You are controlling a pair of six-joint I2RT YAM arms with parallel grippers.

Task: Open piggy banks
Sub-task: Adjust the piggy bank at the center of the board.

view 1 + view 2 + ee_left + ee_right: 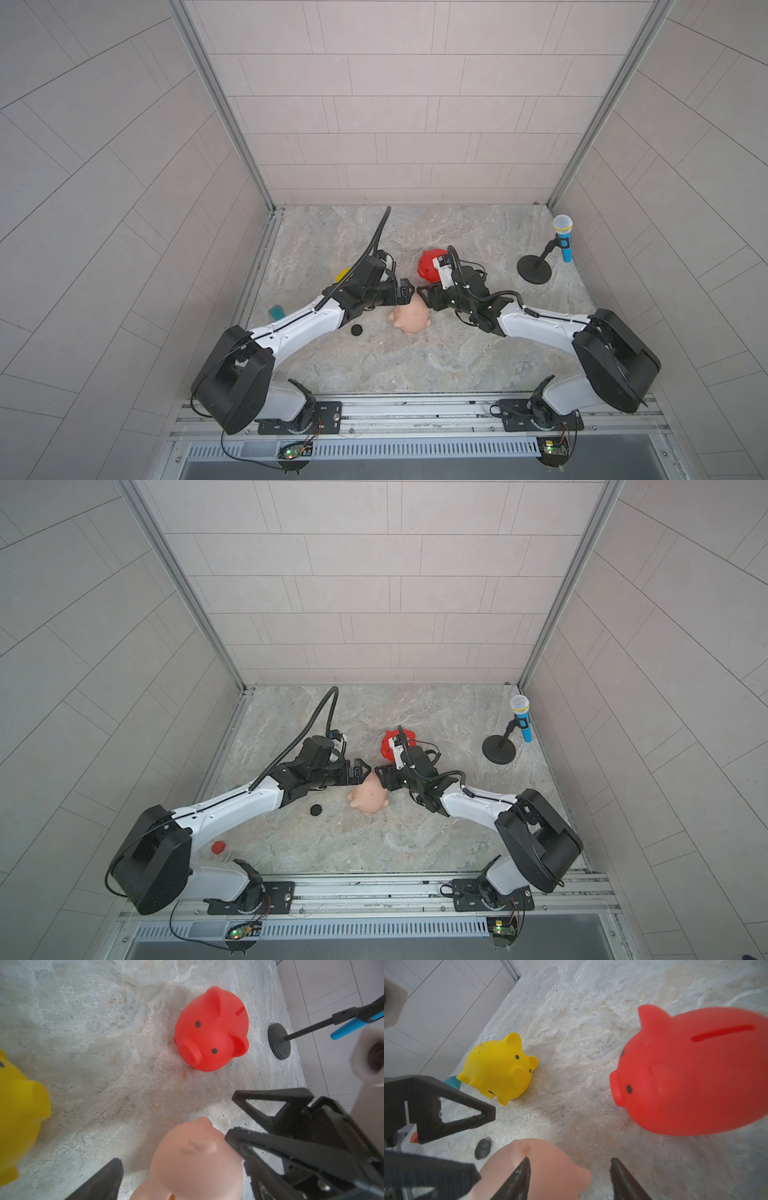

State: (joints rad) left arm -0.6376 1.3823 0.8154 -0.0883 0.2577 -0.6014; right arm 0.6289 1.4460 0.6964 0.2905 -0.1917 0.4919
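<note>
Marbled bench (415,365) carries the pale pink piggy bank (409,318) on its side, just between the two pincer tips. We see the left pincer (408,293) spread wide and the right pincer (424,298) released too, neither clamping it; a black plug (356,330) lies loose near the left pincer.

Pink pig (409,318) tipped, centre; red pig (428,266) upright behind; yellow pig (496,1068) left.

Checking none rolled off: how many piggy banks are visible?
3. The pale pink pig lies in the middle, the red pig stands just behind it, and the yellow pig sits to its left, largely hidden by the left arm from above.
</note>
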